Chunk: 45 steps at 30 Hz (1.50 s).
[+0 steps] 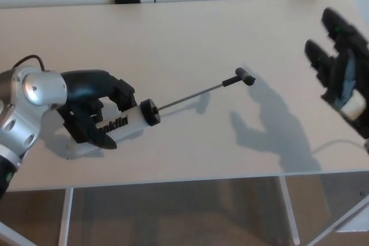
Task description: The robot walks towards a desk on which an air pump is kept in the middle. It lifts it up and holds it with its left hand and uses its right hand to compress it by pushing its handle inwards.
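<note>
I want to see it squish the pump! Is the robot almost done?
Partway. Done: the left hand is gripping the air pump by its barrel. In hand: the right hand is open, off to the side of the T-handle. Left: the rod is fully out, so the push is not yet done.

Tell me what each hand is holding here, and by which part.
The left hand grips the air pump around its white barrel, with the rod and handle extended. The right hand is open and holds nothing.
</note>
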{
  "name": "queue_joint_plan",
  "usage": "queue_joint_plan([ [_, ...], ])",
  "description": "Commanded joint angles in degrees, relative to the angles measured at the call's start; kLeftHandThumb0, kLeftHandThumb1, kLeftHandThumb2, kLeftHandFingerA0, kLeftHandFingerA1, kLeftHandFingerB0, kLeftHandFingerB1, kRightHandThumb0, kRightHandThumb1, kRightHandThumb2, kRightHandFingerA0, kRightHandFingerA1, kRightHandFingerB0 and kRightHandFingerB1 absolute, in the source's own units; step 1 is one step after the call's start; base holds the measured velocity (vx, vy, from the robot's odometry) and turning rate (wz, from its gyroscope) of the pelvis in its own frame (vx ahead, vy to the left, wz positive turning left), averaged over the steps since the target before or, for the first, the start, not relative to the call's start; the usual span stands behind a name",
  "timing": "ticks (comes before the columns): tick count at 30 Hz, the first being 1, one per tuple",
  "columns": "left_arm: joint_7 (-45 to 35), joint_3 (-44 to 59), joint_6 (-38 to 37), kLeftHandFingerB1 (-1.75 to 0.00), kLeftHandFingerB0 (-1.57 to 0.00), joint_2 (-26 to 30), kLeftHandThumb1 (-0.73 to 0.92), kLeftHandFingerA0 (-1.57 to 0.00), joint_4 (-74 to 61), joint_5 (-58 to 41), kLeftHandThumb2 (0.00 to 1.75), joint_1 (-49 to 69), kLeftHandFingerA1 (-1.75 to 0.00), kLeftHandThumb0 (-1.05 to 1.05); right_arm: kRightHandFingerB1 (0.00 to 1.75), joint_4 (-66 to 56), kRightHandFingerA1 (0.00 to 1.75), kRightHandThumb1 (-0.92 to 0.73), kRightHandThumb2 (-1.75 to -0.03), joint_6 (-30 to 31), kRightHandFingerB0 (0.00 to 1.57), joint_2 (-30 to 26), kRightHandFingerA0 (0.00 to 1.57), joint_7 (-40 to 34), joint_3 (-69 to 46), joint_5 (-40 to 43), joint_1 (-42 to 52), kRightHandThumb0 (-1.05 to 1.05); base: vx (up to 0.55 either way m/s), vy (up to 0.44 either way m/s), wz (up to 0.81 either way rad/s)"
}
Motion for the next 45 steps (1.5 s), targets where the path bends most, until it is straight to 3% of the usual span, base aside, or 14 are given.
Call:
queue_joint_plan([
  [1, -2.53, -4.17, -2.79, -1.04, -0.75, 2.98, 0.78, -0.9, -3.61, 5.19, 0.76, -2.7, -1.18, -0.07, 0.06, 7.28, 0.05, -0.9, -0.67, -0.66, 0.0, 2.26, 0.0, -0.96, 3.2, -7.02, -3.68, -0.89, 0.0, 0.0, 0.0],
  [3, -2.07, -5.23, -3.36, -1.04, -0.75, 3.48, 0.78, -0.9, -4.37, 6.27, 0.76, -2.78, -1.18, -0.07, 0.06, 7.39, 0.05, -0.9, -0.67, -0.63, 0.0, 2.54, 0.0, -1.08, 3.5, -7.51, -3.93, -0.89, 0.0, 0.0, 0.0],
  [4, -2.09, -5.95, -2.87, -1.04, -0.73, 3.61, 0.77, -0.9, -5.19, 6.98, 0.75, -2.79, -1.2, -0.06, 0.04, 7.5, 0.06, -0.76, -1.12, -0.75, 0.0, 2.75, 0.0, -0.99, 3.56, -7.71, -3.97, -0.97, 0.0, 0.0, 0.0],
  [15, -1.52, -9.08, -3.26, -1.17, -0.66, 3.96, 0.8, -0.83, -9.54, 10.42, 0.63, -2.27, -1.21, -0.08, 0.11, 9.61, 0.14, -0.72, -1.14, -0.55, 0.0, 5.29, 0.0, -1.46, 3.06, -9.36, -5.04, -0.89, 0.0, 0.0, 0.0],
  [16, -0.99, -9.52, -3.92, -1.04, -0.68, 4.02, 0.77, -0.85, -9.59, 11.26, 0.63, -2.43, -1.1, -0.1, 0.05, 9.94, 0.07, -0.7, -0.94, -1.2, 0.0, 5.17, 0.0, -1.08, 3.3, -10.26, -5.47, -0.92, 0.0, 0.0, 0.0],
  [17, -0.69, -9.56, -4.18, -1.16, -0.65, 4.02, 0.77, -0.84, -9.57, 11.39, 0.64, -2.33, -1.23, -0.1, 0.09, 9.78, 0.11, -0.75, -1.15, -1.24, 0.0, 5.2, 0.0, -1.05, 3.41, -10.58, -5.56, -0.91, 0.0, 0.0, 0.0],
  [19, -0.42, -9.52, -4.41, -1.16, -0.65, 4.02, 0.77, -0.84, -9.61, 11.47, 0.64, -2.14, -1.23, -0.1, 0.09, 9.54, 0.11, -0.75, -1.15, -1.16, 0.0, 5.37, 0.0, -1.03, 3.41, -10.94, -5.6, -0.91, 0.0, 0.0, 0.0],
  [20, -0.3, -9.57, -4.46, -1.18, -0.64, 4.0, 0.78, -0.88, -9.7, 11.63, 0.63, -2.03, -1.22, -0.12, 0.06, 9.55, 0.06, -0.7, -0.94, -1.27, 0.0, 5.39, 0.0, -0.88, 3.39, -11.06, -5.62, -0.92, 0.0, 0.0, 0.0],
  [22, -0.21, -9.62, -4.49, -1.18, -0.64, 3.94, 0.78, -0.88, -9.79, 11.89, 0.63, -1.91, -1.22, -0.12, 0.06, 9.63, 0.06, -0.7, -0.94, -1.46, 0.0, 5.4, 0.0, -0.65, 3.3, -11.23, -5.65, -0.92, 0.0, 0.0, 0.0],
  [23, -0.34, -9.59, -4.29, -1.21, -0.63, 3.83, 0.81, -0.87, -9.75, 11.94, 0.63, -1.89, -1.25, -0.13, 0.1, 9.66, 0.12, -0.73, -1.14, -1.53, 0.0, 5.38, 0.0, -0.58, 3.22, -11.32, -5.59, -0.9, 0.0, 0.0, 0.0],
  [24, -0.29, -9.58, -4.82, -1.18, -0.62, 3.9, 0.78, -0.85, -9.59, 12.01, 0.64, -1.75, -1.26, -0.16, 0.06, 10.14, 0.08, -0.77, -1.15, -1.48, 0.0, 5.36, 0.0, -0.49, 2.96, -11.38, -5.41, -0.94, 0.0, 0.0, 0.0],
  [43, -0.67, -8.08, -5.09, -1.22, -0.62, 3.48, 0.8, -0.86, -9.97, 12.12, 0.64, -1.05, -1.29, -0.14, 0.13, 11.54, 0.14, -0.78, -1.15, -2.45, 0.0, 8.23, 0.0, 0.36, 0.11, -10.24, -4.02, -0.86, 0.0, 0.0, 0.0],
  [44, -0.79, -7.93, -4.98, -1.19, -0.68, 3.3, 0.77, -0.85, -10.18, 11.97, 0.68, -0.91, -1.32, -0.13, 0.14, 11.45, 0.12, -0.73, -0.93, -2.06, 0.0, 9.37, 0.0, 0.54, -1.09, -8.56, -3.29, -0.86, 0.0, 0.0, 0.0],
  [45, -0.8, -7.87, -4.97, -1.19, -0.68, 3.22, 0.77, -0.85, -10.27, 11.88, 0.68, -0.85, -1.32, -0.13, 0.14, 11.35, 0.12, -0.73, -0.93, -1.76, 0.0, 9.98, 0.0, 0.58, -1.71, -7.65, -2.9, -0.86, 0.0, 0.0, 0.0],
])
